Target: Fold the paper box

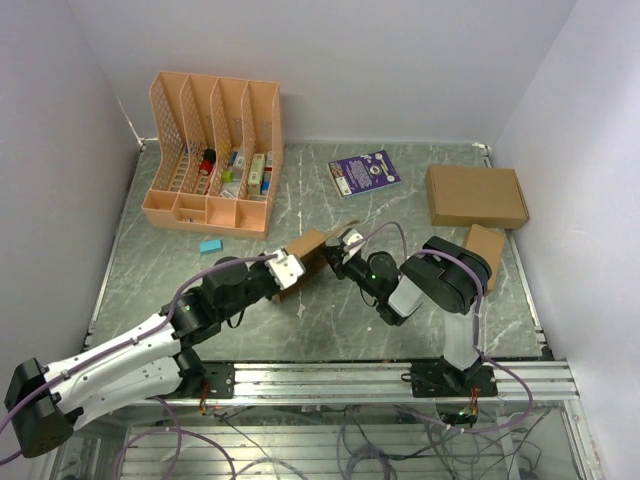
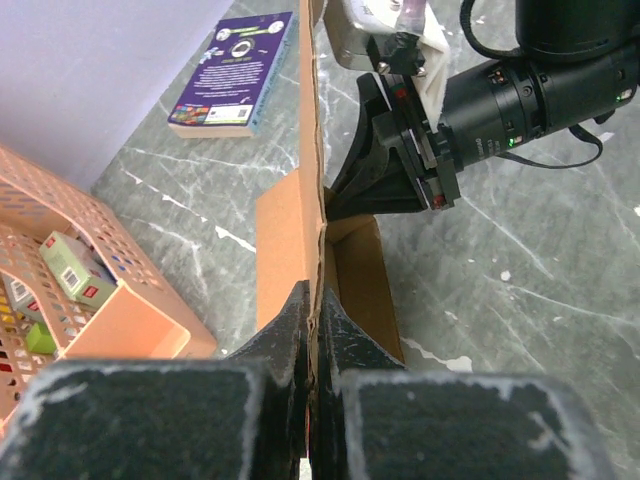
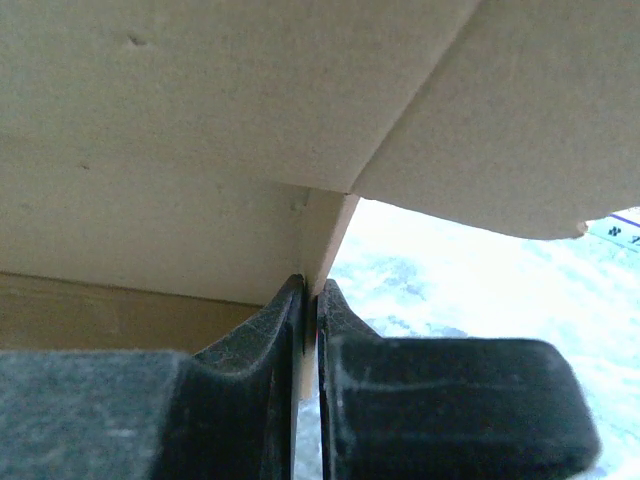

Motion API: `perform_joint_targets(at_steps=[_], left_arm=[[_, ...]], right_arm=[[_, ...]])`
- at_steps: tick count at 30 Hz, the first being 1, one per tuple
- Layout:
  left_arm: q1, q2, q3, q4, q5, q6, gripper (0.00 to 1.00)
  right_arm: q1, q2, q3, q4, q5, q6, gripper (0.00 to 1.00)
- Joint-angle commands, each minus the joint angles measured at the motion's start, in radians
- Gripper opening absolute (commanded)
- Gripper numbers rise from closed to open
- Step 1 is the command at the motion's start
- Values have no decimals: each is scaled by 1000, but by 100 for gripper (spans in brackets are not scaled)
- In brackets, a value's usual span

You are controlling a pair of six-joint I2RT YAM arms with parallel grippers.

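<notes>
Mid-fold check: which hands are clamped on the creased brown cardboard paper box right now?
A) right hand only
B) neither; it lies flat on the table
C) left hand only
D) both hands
D: in its wrist view the left hand is shut on a panel edge of the creased brown cardboard paper box, and the right hand pinches another panel in its own.

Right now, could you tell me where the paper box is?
The paper box is mid-table in the top view, pinched by the left claw and the right claw, in front of the pink organizer and purple book.
</notes>
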Motion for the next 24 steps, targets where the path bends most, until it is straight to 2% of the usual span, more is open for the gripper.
perform_joint_targets(at_steps=[1, 6, 12, 21, 24], left_arm=[[-62, -1, -34, 94, -49, -22, 7], [-140, 2, -106, 155, -147, -29, 7], [-245, 5, -118, 167, -239, -19, 7], [-284, 29, -136, 205, -252, -67, 7], [-284, -10, -142, 196, -256, -76, 7]], right_arm=[[26, -20, -39, 165, -26, -4, 8], [24, 3, -67, 203, -82, -23, 12], [-27, 8, -96, 231, -163, -26, 22], [-50, 25, -79, 282, -203, -34, 21], [-50, 25, -59, 289, -213, -25, 26]])
